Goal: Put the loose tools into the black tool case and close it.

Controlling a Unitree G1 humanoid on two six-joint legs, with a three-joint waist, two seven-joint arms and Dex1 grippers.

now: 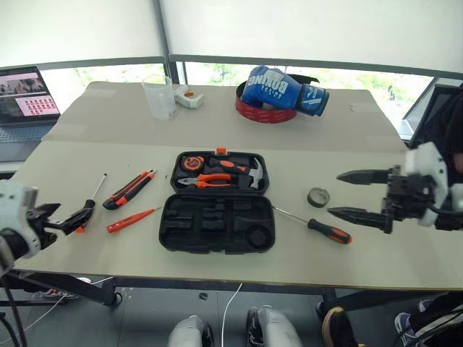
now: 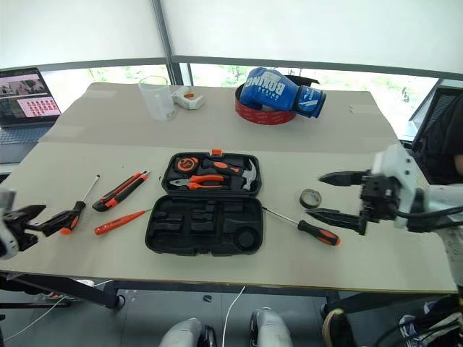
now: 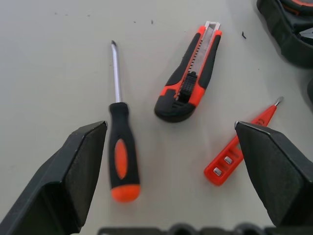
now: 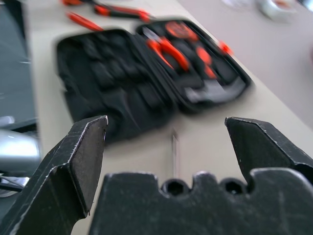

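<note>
Lying on the table [image 1: 65,155] left of the open case [image 1: 217,223], the screwdriver [image 3: 121,147] looks light and stiff, best grabbed by its fat handle, with both the left gripper [image 3: 181,171] and right gripper [image 1: 358,195] wide open and empty

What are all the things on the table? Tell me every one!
tool case: one, black, open, table middle; pliers, hammer, tape measure inside.
screwdrivers: two, black-orange; one left, one right of case.
tester screwdriver: one, orange, left of case.
utility knife: one, orange-black, left.
tape roll: one, dark, right.
boxing glove: one, blue, far side, on red ring.
cup: one, clear, far left.
laptop: one, far left.
left claw: open.
right claw: open.
</note>
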